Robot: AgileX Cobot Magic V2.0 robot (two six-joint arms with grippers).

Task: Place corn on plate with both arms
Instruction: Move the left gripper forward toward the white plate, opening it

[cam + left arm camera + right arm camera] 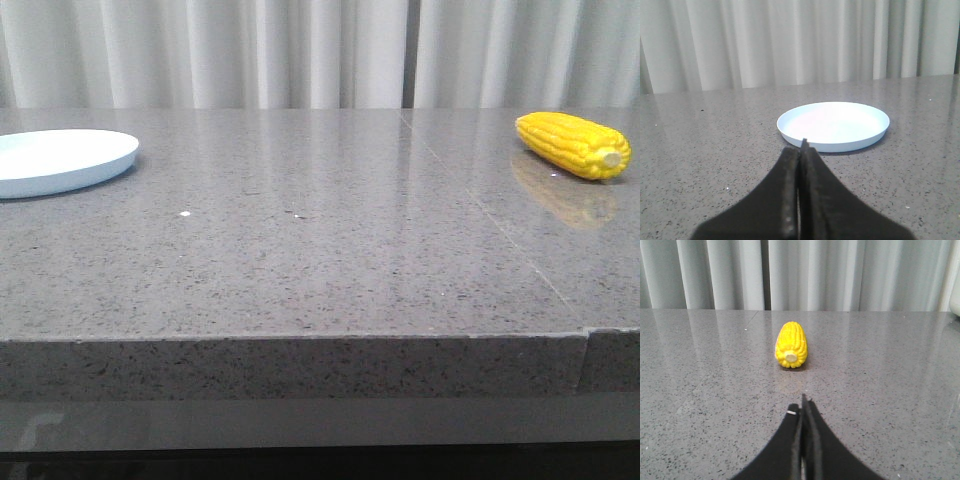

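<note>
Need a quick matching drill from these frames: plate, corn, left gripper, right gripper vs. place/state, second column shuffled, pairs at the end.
Column 1
1. plate
2. corn
3. left gripper
4. right gripper

Column 2
A. shut, pointing at the yellow cob's pale stub end
B. lying on the table's far right, nothing touching it
C. shut, pointing at the pale blue-white dish
D. at the table's left edge in the front view, nothing on it

Pairs: 1-D, 2-B, 3-C, 4-A
</note>
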